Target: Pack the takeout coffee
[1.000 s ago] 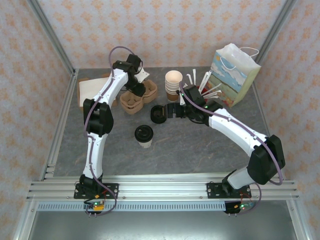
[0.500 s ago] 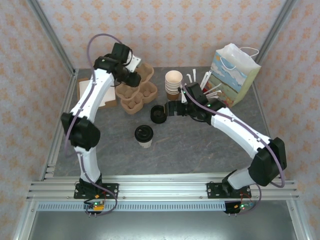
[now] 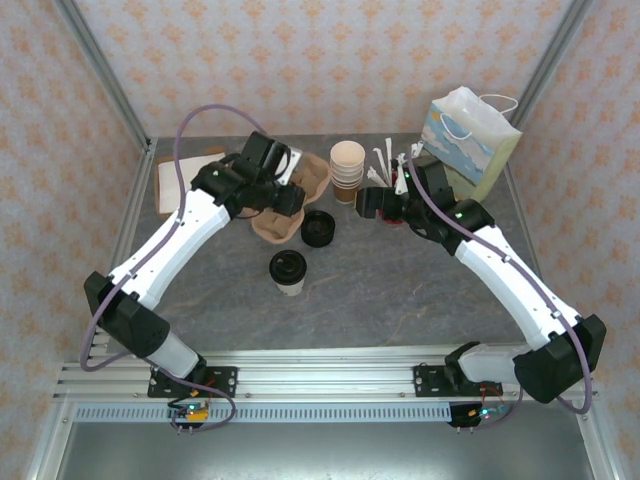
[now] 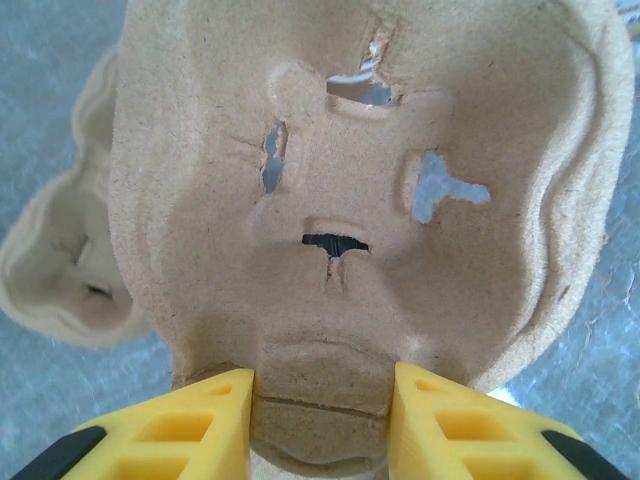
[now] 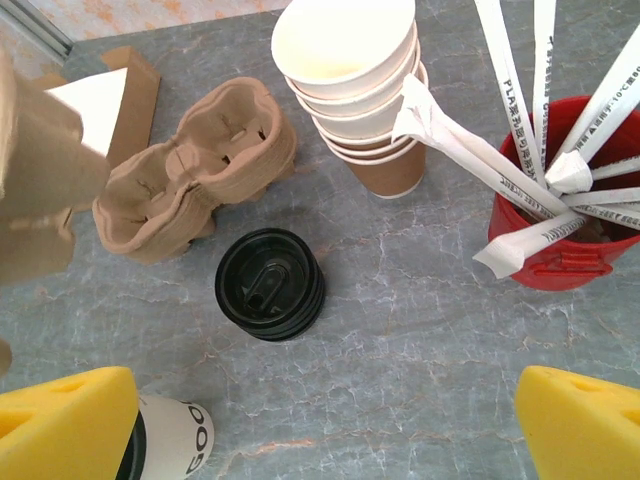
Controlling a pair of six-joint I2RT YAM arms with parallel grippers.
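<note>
The takeout coffee [image 3: 288,270] is a small pale-sided cup with a round black lid, standing alone mid-table; its side [image 5: 172,443] sits by my right gripper's left finger. My left gripper [image 3: 284,194] is shut on the edge of a moulded cardboard cup carrier [image 4: 350,190], which hangs in front of its camera, yellow fingers [image 4: 205,425] pressing both sides of the rim. My right gripper [image 3: 366,204] hovers open [image 5: 320,430] above the table, between the lid stack and the red cup, holding nothing.
A stack of black lids [image 3: 318,228] [image 5: 270,285] lies just behind the coffee. More carriers [image 3: 312,178] [image 5: 190,190] lie left of the lidless cup stack [image 3: 347,168] [image 5: 350,80]. The red stirrer cup [image 5: 560,230] and a paper bag [image 3: 470,145] stand at the right.
My left arm swung the held carrier from the back left corner toward the middle, over the carriers on the table. My right gripper pulled back to the right, away from the lid stack.
</note>
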